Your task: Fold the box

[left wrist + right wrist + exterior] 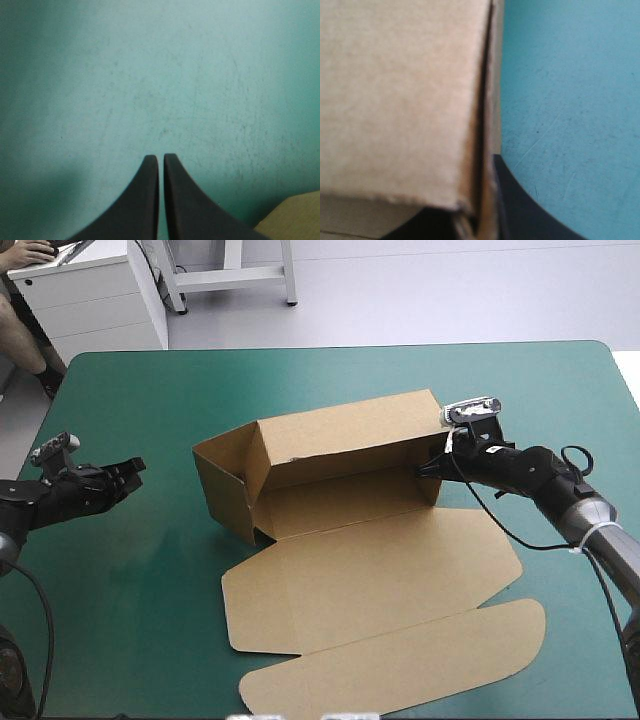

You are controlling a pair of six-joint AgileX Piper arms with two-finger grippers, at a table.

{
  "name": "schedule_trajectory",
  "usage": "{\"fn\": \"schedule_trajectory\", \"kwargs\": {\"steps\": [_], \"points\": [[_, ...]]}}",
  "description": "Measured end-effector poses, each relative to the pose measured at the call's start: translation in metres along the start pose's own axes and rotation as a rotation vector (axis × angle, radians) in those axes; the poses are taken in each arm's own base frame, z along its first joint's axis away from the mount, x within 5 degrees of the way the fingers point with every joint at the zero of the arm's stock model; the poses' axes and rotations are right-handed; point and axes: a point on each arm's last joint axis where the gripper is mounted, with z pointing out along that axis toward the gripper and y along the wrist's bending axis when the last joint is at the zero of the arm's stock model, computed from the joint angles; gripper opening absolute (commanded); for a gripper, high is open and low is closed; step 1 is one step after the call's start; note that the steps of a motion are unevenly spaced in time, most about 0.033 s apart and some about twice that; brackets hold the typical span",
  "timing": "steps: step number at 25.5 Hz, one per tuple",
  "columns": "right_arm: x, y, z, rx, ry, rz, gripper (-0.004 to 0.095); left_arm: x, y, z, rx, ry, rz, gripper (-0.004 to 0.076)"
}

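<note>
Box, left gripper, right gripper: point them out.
box [345, 440]: high view, raised long wall.
left gripper [161, 160]: left wrist view, between shut fingertips.
right gripper [428, 470]: high view, tips at box's right end.

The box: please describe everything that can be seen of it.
The box is brown board, half formed, mid-table on the teal-green cover. Its back and left end walls stand; the lid and its rounded flap lie flat toward the near edge. The right gripper is shut on its right end.
</note>
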Motion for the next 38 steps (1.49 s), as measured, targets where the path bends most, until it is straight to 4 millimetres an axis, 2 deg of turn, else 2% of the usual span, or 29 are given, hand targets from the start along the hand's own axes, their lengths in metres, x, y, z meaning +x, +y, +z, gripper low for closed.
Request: {"fn": "schedule_trajectory", "kwargs": {"steps": [6,10,15,22,28,32,38], "points": [[-0.019,-0.002,-0.008,0.034,0.093,0.068,0.0004,0.003,0.002,0.001,-0.002,0.009,0.03,0.0014],[-0.039,-0.005,-0.028,0.12,0.244,0.117,0.0004,0.003,0.002,0.001,-0.001,0.0,0.025,0.0014],[-0.064,0.0,-0.053,0.126,0.307,0.185,0.0004,0.003,0.001,0.001,0.004,0.005,0.028,0.0014],[-0.055,0.013,-0.063,0.101,0.492,0.208,0.0004,0.003,0.001,0.001,0.006,0.003,0.028,0.0014],[-0.047,0.028,-0.052,0.11,0.556,0.193,0.0004,0.003,0.001,0.0,0.008,0.007,0.028,0.0013],[-0.041,0.025,-0.033,0.121,0.604,0.196,0.0002,0.004,0.001,0.0,0.015,0.017,0.027,0.0013],[-0.047,0.017,-0.005,0.161,0.578,0.208,0.0002,0.005,0.0,0.0,0.022,0.027,0.027,0.0013]]}}
